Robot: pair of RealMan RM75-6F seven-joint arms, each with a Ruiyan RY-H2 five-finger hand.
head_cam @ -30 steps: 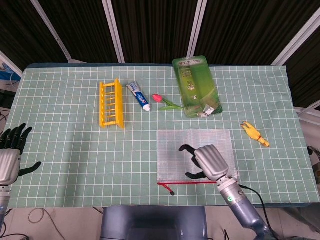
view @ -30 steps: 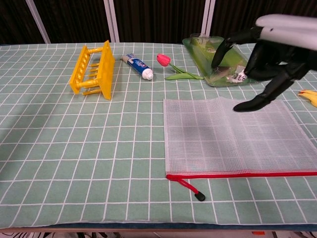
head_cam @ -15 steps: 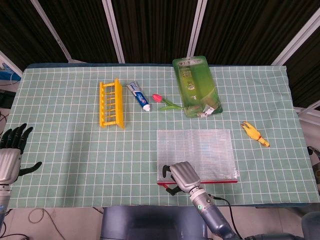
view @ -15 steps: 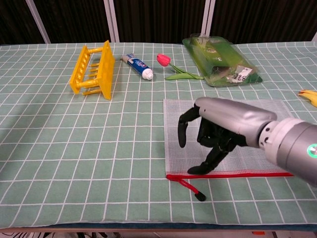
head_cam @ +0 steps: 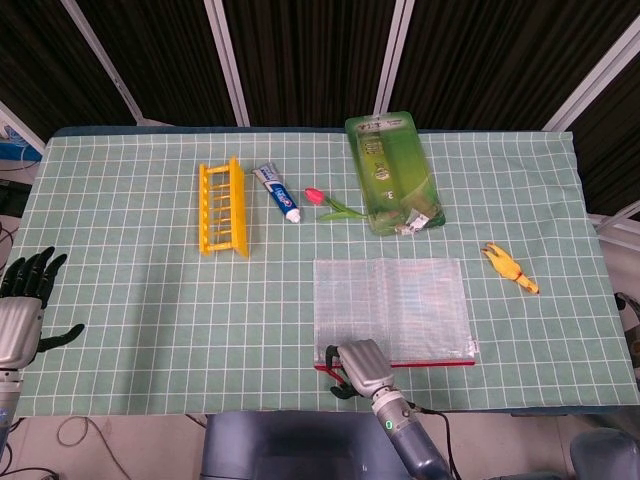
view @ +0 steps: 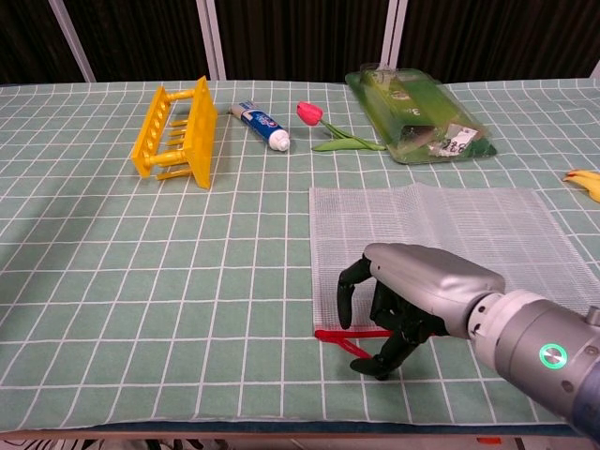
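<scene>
Right hand (view: pixel 398 309) at zipper pull (view: pixel 373 366) of mesh pouch (head_cam: pixel 392 305), near table edge, 6 o'clock.
Step looks like grasping the pull; fingers curled around it, firm pinch unclear. Next likely a slide along red zipper (head_cam: pixel 430 362), axis 9-to-3. Left hand (head_cam: pixel 20 320) spread, idle.

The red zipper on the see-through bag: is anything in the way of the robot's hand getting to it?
No, nothing visible blocks it. The right hand is already over the red zipper at the mesh bag's near left corner, fingertips at the pull.
</scene>
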